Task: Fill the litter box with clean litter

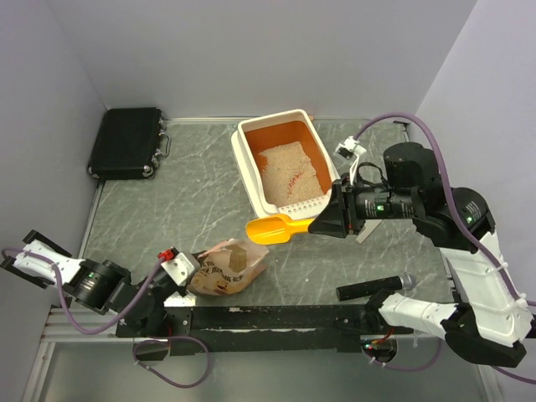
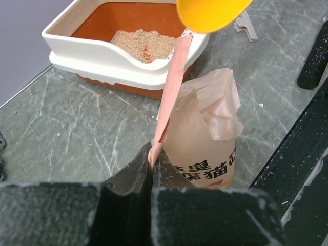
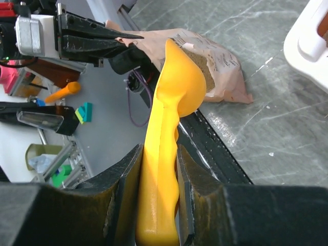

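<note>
Clamped by its handle in the right hand (image 1: 322, 222): a yellow scoop (image 1: 272, 228), bowl just off the slotted near end of the litter box (image 1: 244, 155). Inside that box, at the far middle of the bench (image 1: 193, 193), a patch of clean litter (image 1: 289, 166). Pinched tight in the left hand (image 1: 180, 270): the bag (image 1: 226, 268) edge, well apart from the box.

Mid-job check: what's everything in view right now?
cream-white plastic litter box, orange inside: one, far centre.
pale beige clean litter: one patch, in the litter box.
yellow-orange plastic scoop: one, just before the box.
peach-pink printed bag: one, near edge.
black case: one, far left corner.
grey marbled table: one, underneath.
left gripper: one, black, shut on the bag.
right gripper: one, black, shut on the scoop.
</note>
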You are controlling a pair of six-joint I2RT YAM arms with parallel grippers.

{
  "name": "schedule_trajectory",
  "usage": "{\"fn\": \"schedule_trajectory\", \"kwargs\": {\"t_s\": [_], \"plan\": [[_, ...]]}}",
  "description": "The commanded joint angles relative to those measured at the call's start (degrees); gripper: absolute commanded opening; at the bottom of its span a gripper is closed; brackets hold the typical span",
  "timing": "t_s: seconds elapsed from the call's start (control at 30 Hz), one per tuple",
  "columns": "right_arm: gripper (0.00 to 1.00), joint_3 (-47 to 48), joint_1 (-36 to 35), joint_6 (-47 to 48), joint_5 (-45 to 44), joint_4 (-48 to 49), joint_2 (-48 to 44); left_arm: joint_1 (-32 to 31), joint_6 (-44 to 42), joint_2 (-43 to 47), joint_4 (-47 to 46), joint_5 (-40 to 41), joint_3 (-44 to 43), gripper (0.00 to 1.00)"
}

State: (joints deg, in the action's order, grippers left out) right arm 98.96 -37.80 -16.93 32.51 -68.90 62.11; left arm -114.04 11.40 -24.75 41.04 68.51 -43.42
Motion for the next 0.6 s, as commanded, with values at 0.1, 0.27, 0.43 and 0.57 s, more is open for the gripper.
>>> {"fn": "schedule_trajectory", "kwargs": {"t_s": [0.1,0.27,0.43,0.57], "plan": [[0.0,-0.08,-2.19,-1.53,0.19,0.62,3.72,-0.4,-3.05,0.84,-11.5,-1.98,-3.25,0.01],[0.0,-2.27,-3.68,-0.83,-1.04,0.44,5.83,-0.48,-4.36,0.67,-12.73,-2.85,-2.9,0.01],[0.0,-4.21,-4.3,-0.3,-2.71,0.18,7.33,-0.48,-4.98,1.28,-14.05,-4.61,-2.46,0.01],[0.0,-5.79,-5.79,0.14,-2.98,-0.35,9.34,-0.48,-5.33,2.08,-15.37,-8.04,-1.84,0.01]]}}
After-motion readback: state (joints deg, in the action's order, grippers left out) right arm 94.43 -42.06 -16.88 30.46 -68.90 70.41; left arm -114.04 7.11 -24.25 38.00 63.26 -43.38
